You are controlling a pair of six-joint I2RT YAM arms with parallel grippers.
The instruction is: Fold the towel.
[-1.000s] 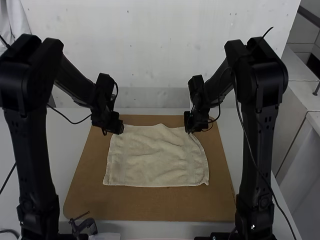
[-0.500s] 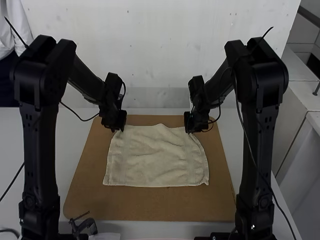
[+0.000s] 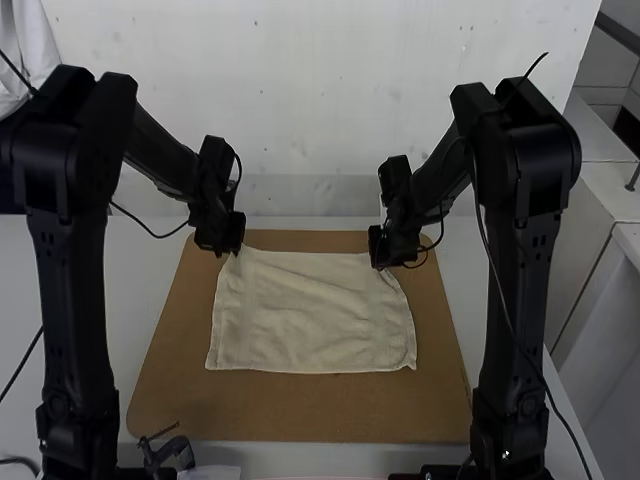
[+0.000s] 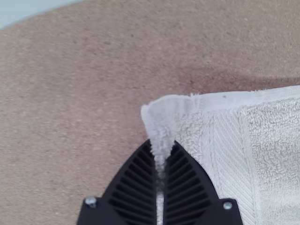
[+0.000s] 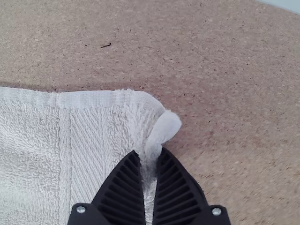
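Two black robot grippers, left [image 3: 232,250] and right [image 3: 378,266], each pinch a far corner of a cream terry towel [image 3: 310,315], which lies spread on a brown board [image 3: 300,410].

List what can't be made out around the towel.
- High view: the board beneath the towel, covered by it.
- Left wrist view: towel behind the left jaws, covered by them.
- Right wrist view: towel behind the right jaws, likewise.
- Both wrist views: the towel's remainder, cut off by the edges.
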